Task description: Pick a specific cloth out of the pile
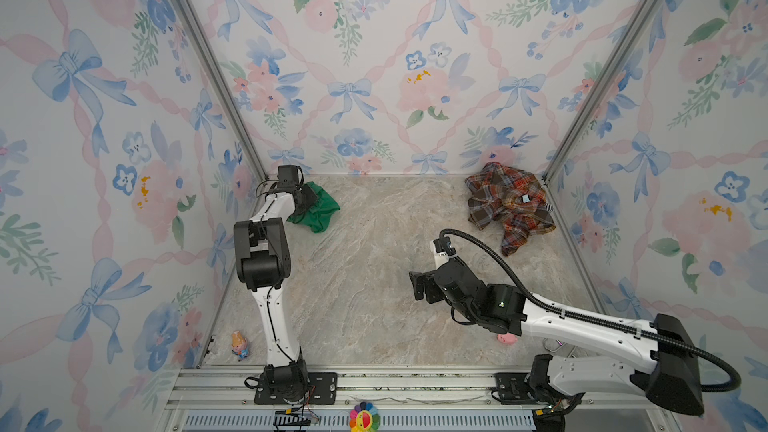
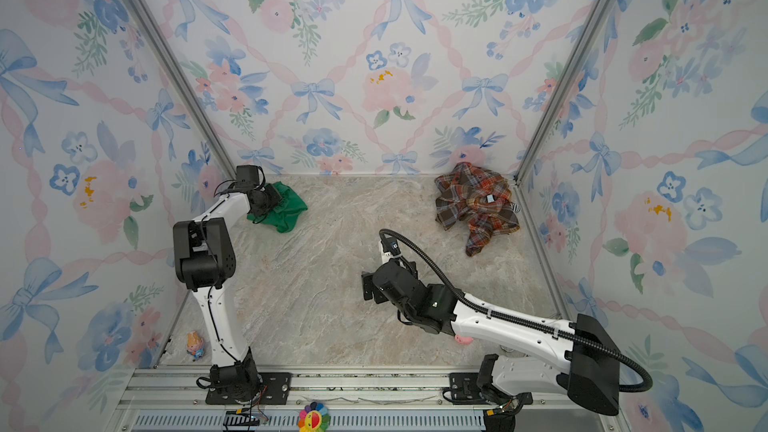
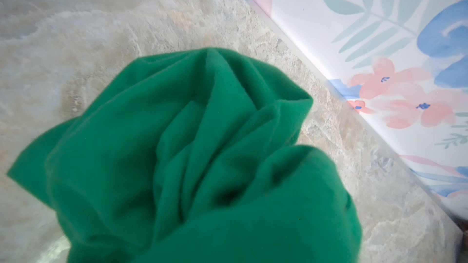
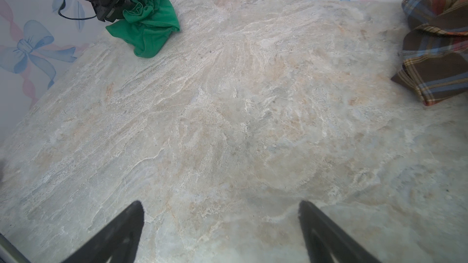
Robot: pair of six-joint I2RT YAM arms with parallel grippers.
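So, right fingers (image 4: 121,231) first: spread wide with nothing between them, just bare table (image 4: 228,122) underneath. That makes the right gripper (image 4: 220,204) open and empty. It hangs over the near-middle of the table.

On the other side I honestly can't see the fingertips at all. The left gripper (image 1: 306,198) has its nose buried in the cloth (image 1: 322,211). In the left wrist view, green folds fill most of the picture and bunch up toward the camera. Whether the jaws are pinching the fabric or just sitting in it, I can't tell from any view.

The cloth is a crumpled green heap in the back-left corner of the table, most of it lying on the surface.

The pile (image 1: 509,205) is way over in the back-right corner, well apart from the cloth. It's mostly a plaid shirt (image 2: 478,205), with a bit of black-and-white stripe (image 1: 549,208) poking out on its right edge in both top views.

There's also a small toy figure (image 1: 240,344) at the front left, near the left arm (image 1: 270,317), and something pink (image 1: 507,338) half hidden under the right arm (image 1: 582,326).
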